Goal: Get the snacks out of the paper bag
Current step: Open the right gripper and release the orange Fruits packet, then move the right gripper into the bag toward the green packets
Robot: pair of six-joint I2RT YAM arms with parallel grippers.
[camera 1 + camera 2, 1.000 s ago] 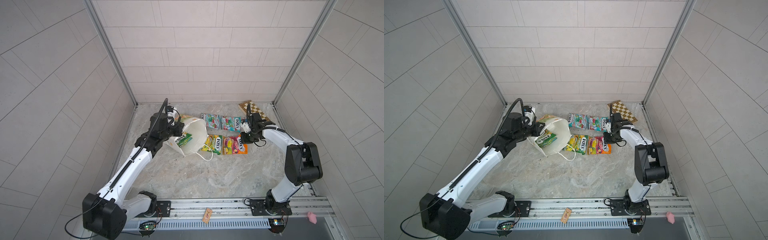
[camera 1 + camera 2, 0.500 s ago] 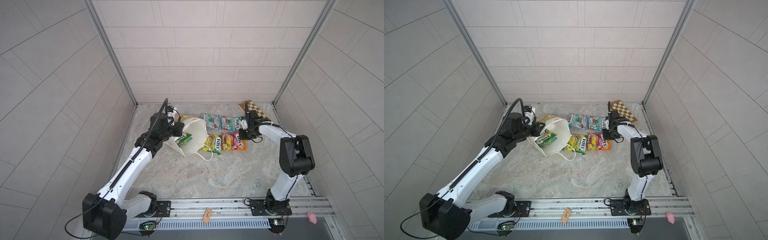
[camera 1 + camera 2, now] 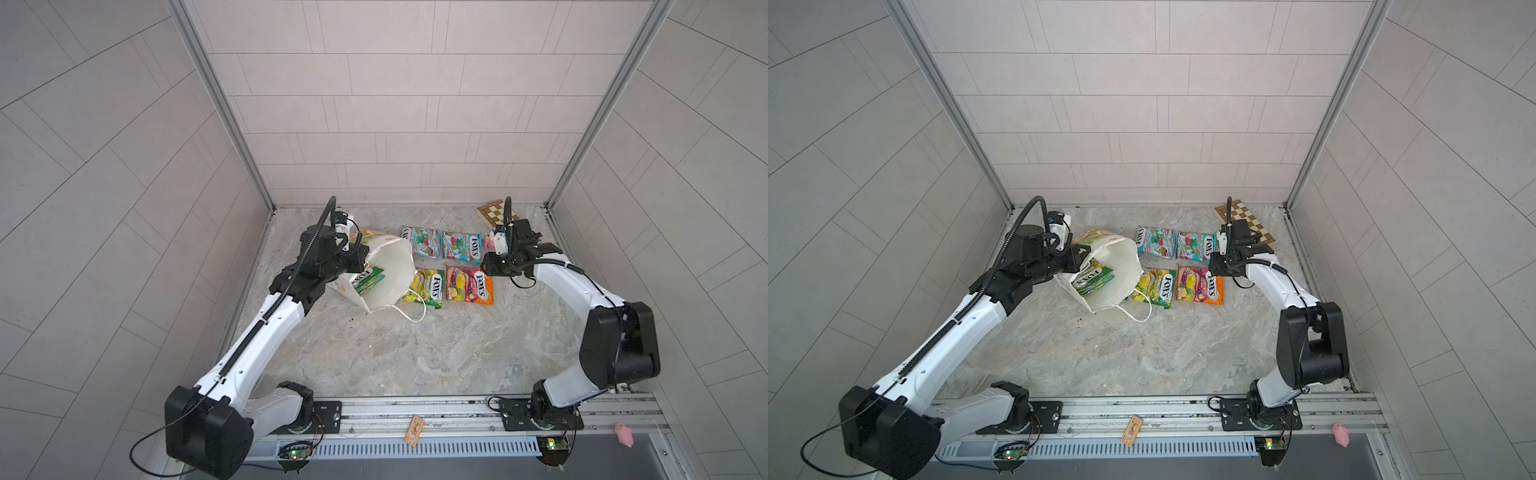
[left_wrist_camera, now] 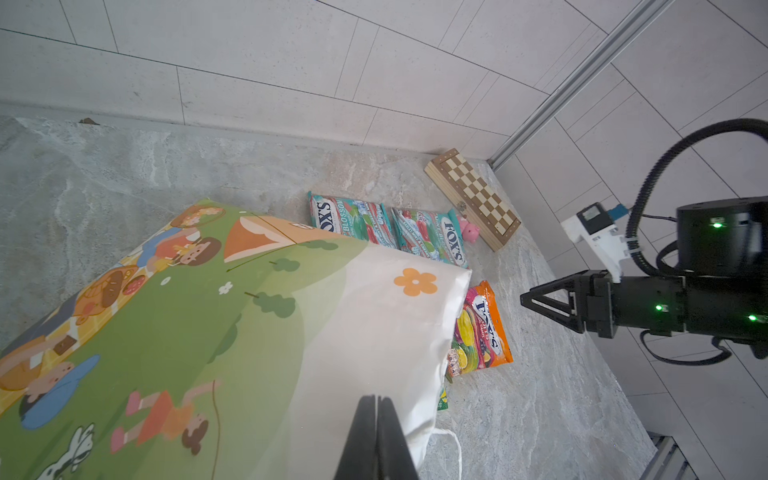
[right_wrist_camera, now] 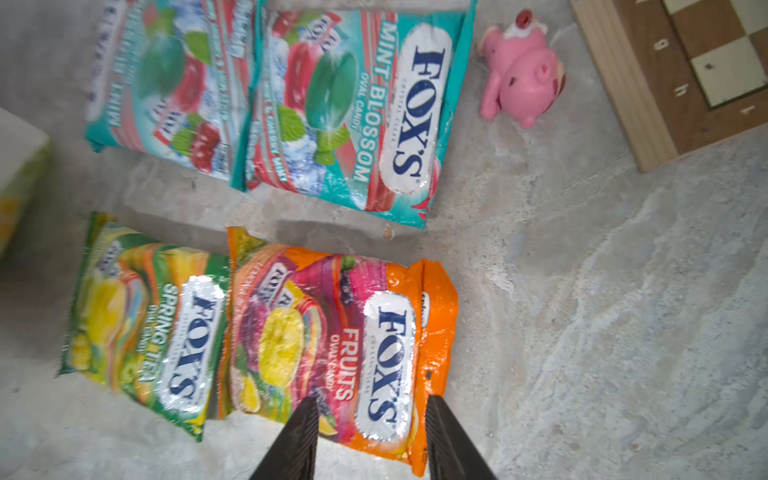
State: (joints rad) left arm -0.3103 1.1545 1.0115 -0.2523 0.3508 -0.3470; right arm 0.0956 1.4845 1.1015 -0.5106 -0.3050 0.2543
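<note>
A white paper bag lies tipped over on the marble table, its mouth open toward the right. The left gripper has its jaws pressed shut on the bag's rim. One green-yellow snack packet sits inside. Outside, near the mouth, lie a second green-yellow packet, an orange-pink packet and two teal packets. The right gripper hovers over the orange-pink packet, jaws partly open, holding nothing.
</note>
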